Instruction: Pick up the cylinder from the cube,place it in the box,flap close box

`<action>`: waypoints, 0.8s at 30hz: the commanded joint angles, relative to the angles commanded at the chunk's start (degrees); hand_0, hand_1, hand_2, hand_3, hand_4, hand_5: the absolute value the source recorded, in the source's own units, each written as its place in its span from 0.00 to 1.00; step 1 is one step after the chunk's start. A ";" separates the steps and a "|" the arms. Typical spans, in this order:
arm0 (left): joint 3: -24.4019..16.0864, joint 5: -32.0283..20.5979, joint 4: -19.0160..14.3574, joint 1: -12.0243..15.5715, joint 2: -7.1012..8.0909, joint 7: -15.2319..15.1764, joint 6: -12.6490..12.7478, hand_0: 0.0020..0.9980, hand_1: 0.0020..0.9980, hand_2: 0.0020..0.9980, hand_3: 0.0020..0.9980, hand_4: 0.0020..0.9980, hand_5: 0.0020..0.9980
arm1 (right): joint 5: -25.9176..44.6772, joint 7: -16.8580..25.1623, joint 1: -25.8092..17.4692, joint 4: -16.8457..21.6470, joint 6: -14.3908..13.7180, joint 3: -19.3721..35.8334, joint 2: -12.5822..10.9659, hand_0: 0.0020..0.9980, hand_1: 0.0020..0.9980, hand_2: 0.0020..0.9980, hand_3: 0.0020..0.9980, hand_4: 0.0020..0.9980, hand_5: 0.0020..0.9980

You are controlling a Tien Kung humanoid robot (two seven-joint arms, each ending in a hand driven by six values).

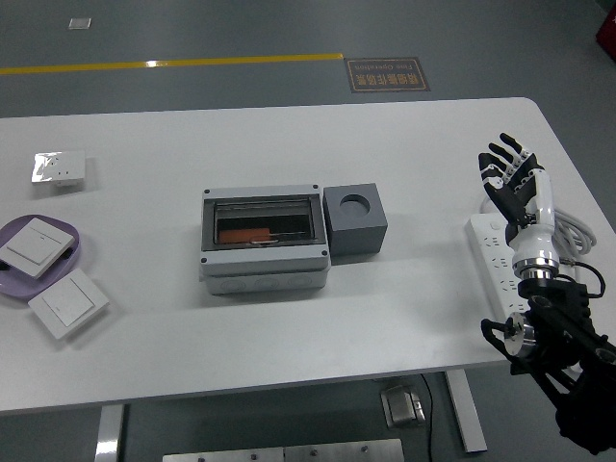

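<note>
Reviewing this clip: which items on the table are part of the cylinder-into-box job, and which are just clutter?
Job items:
- grey cube, its round socket empty
- grey box with clear flap, something orange inside
- right hand, fingers spread, holding nothing

Lying about:
- power strip with cable
- purple tray holding a wall switch
- second wall switch
- wall socket

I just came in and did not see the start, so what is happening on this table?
Nothing is being handled at this moment. The robot's right hand hangs open above the power strip at the table's right side. The gray box sits mid-table with its clear flap down, something orange inside. The cube beside it has an empty round hole.
</note>
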 joint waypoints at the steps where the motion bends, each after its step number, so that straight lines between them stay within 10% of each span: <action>1: 0.04 -0.04 0.00 -0.01 -0.03 -0.02 0.00 0.61 0.63 0.60 0.63 0.71 0.24 | 0.03 -0.01 0.02 0.31 0.00 -0.15 -0.09 0.77 0.71 0.70 0.73 0.78 0.32; 24: -0.11 0.10 0.02 0.18 -0.13 -0.01 -0.06 0.61 0.63 0.60 0.63 0.71 0.24 | -0.72 -0.25 0.20 5.26 -0.08 0.14 -1.19 0.78 0.70 0.69 0.71 0.78 0.32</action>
